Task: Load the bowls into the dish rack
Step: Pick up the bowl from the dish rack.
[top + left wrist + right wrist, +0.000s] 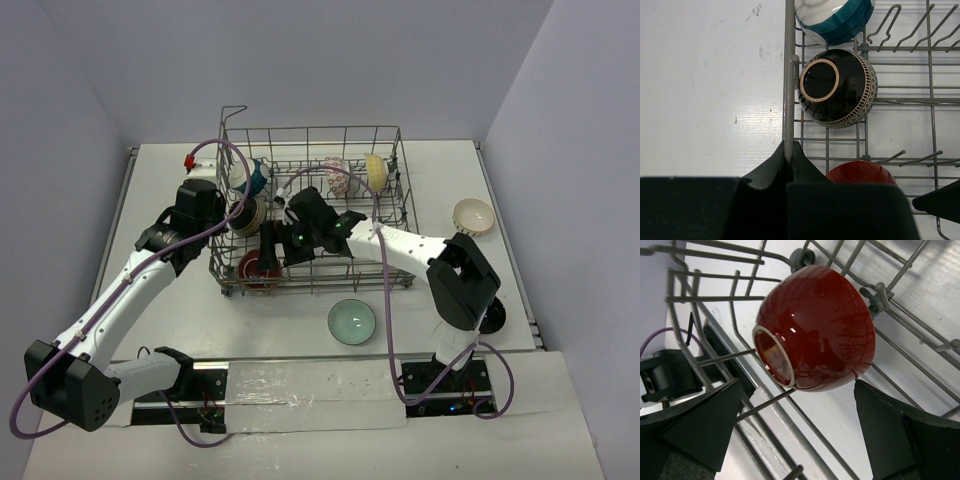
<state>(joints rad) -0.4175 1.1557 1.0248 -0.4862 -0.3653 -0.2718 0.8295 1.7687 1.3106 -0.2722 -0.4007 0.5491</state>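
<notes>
- We see the left tool (789, 152) closed on a left wall wire of the dish rack (312, 131).
- The right tool (797, 390) is inside the rack, jaws wide apart, flanking the red bowl (815, 330).
- The red bowl lies on its side among the tines.
- A black bowl (837, 87) and a blue bowl (835, 17) are racked along the left wall.
- We note a pale green bowl (352, 321) on the surface (160, 190) near the rack.

Left arm extended, left claw (790, 152) clamped on dish rack (789, 75) rim. Right arm angled left, right claw (799, 387) spread wide.
</notes>
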